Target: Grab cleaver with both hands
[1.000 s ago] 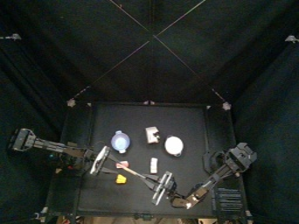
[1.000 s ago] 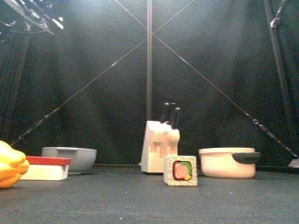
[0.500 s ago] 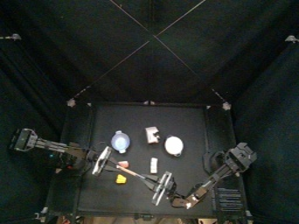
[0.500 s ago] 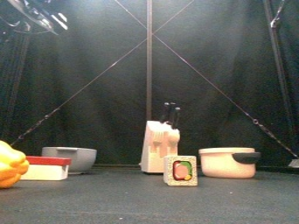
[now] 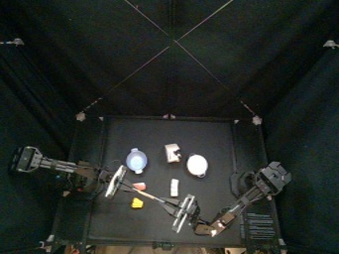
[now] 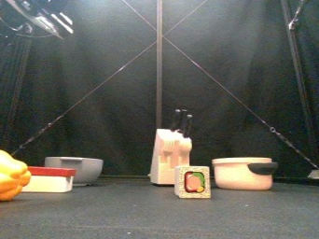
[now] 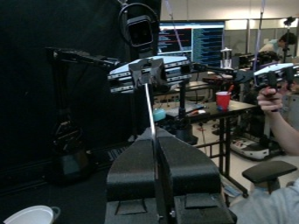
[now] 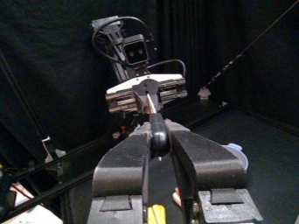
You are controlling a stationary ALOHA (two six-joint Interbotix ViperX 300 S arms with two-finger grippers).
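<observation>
The cleaver [image 5: 162,198] is a thin long piece, seen edge-on, raised above the table's front part between both grippers. My left gripper [image 5: 138,191] is shut on one end; in the left wrist view its thin white edge [image 7: 151,122] runs from my left gripper [image 7: 158,144] up to the other gripper. My right gripper [image 5: 183,205] is shut on the other end; in the right wrist view the brownish piece [image 8: 153,131] rises from my right gripper [image 8: 156,162]. Part of an arm [image 6: 40,19] shows high at the front view's top left.
On the table stand a white knife block [image 6: 171,157], a small white-and-pink box [image 6: 192,182] that shows as a narrow white bar [image 5: 173,187] from above, a white pot [image 6: 243,174], a grey bowl [image 6: 75,169], a red block [image 6: 50,177] and a yellow pepper [image 6: 10,175].
The arm part at the front view's top left has shifted slightly to the right. Everything else is still.
</observation>
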